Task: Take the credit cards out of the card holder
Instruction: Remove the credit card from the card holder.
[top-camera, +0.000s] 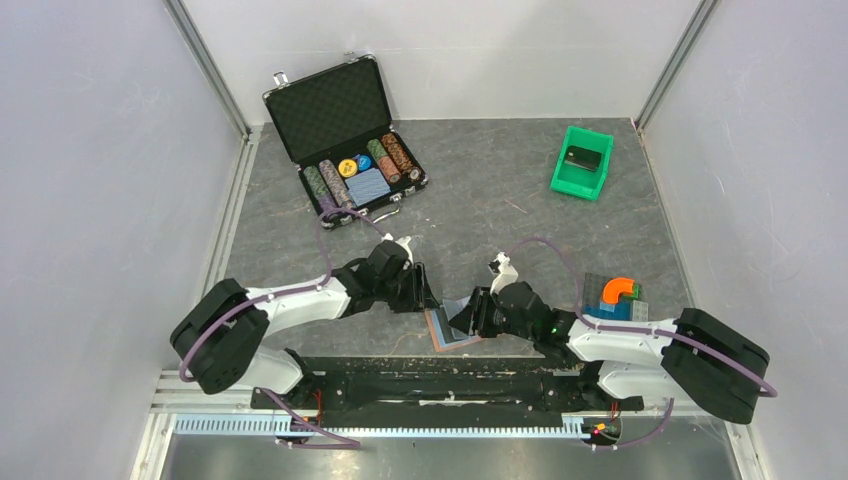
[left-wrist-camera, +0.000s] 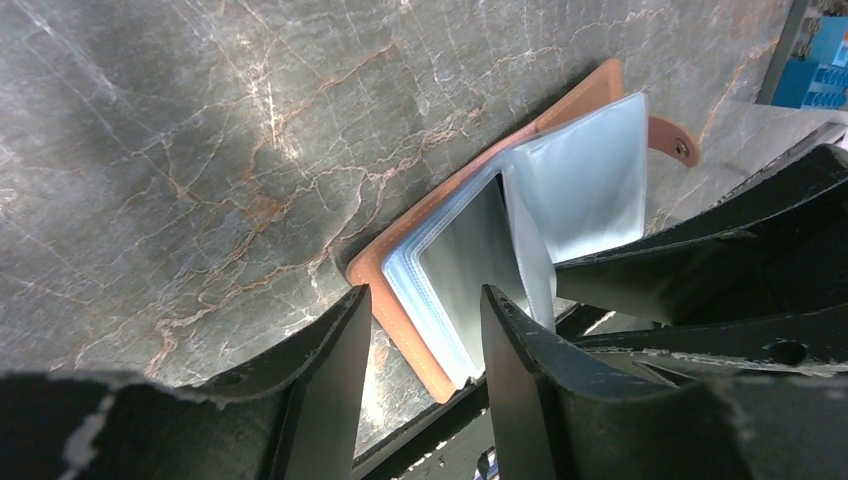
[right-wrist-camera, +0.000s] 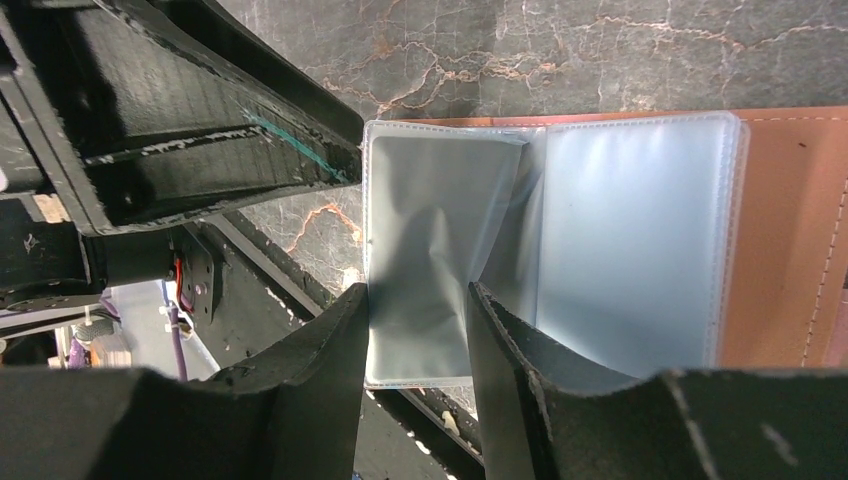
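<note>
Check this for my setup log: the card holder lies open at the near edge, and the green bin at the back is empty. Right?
No, the green bin is not empty. Corrected: the card holder lies open at the near edge, and the bin at the back holds a black block, as the top view shows.

I see holder (top-camera: 452, 330) lying open at near edge of bench (top-camera: 500, 190), middle. Left pincer (top-camera: 428, 292) just left of it, right pincer (top-camera: 468, 318) just right, both over its sleeves (right-wrist-camera: 600, 230). Chip case (top-camera: 345, 135) in far left corner. Bin (top-camera: 580, 165) far right, block (top-camera: 583, 157) in it. Toy blocks (top-camera: 615, 297) near right side.
</note>
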